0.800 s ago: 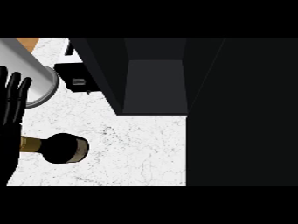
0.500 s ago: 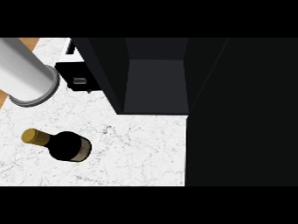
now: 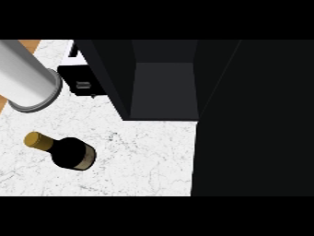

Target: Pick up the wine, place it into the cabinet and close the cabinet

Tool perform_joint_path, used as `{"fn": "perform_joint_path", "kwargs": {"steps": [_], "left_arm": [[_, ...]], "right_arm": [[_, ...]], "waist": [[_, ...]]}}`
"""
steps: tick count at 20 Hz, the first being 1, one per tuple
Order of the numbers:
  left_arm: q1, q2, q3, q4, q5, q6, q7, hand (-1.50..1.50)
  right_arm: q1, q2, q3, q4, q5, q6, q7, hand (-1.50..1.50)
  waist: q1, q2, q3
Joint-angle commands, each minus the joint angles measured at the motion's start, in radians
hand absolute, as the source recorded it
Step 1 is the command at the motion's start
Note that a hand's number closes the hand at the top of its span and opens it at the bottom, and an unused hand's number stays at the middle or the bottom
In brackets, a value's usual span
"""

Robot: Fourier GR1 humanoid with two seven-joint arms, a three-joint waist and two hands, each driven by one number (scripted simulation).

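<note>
No fingers show anywhere in the head view, so whether they are spread, narrowed or holding something I cannot tell, and places cannot be given from them; there is only a pale grey cylinder with a flat rimmed end [image 3: 18, 73], apparently a canister, that comes in at the upper left. The dark glass wine bottle [image 3: 71, 153] sits alone on the white marbled worktop [image 3: 146, 156], below that rimmed end and apart from it, touched by nothing. Its long axis runs diagonally, with the gold foil cap [image 3: 37, 140] pointing to the upper left and the wider body with a tan band to the lower right (from this steep angle I cannot tell whether it stands or lies). To its upper right the black cabinet [image 3: 163, 87] is open, its grey inside showing, and a broad black panel [image 3: 261, 120], probably its door, fills the right side. A small black box with a metal knob [image 3: 82, 84] sits just beside the cabinet's left wall. The pick-up looks not yet begun. The main risk, I judge, is that a round bottle rolls or tips if the fingers meet it off its axis or catch only the narrow neck. Carried in at a slant, it could also strike the cabinet's front edge, and closing the door before it sits fully inside would knock it.
</note>
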Motion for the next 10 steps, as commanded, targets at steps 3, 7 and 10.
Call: {"fn": "perform_joint_path", "kwargs": {"steps": [3,7,10], "left_arm": [[0.070,-0.004,-0.205,-0.148,-0.180,0.117,0.115,-1.50],[0.047,0.031,-0.171,-0.194,-0.202,0.140,0.178,-1.50],[0.002,0.035,-0.200,-0.165,-0.232,0.180,0.219,-1.50]], "right_arm": [[-0.048,-0.022,0.001,-0.155,-0.047,-0.033,0.196,-1.50],[-0.168,-0.014,0.040,-0.185,0.012,-0.110,0.333,-1.50],[-0.197,-0.028,0.009,-0.184,-0.022,-0.110,0.371,-1.50]], "waist": [[-0.005,0.001,0.001],[-0.001,0.000,0.001],[-0.008,0.001,0.001]]}}
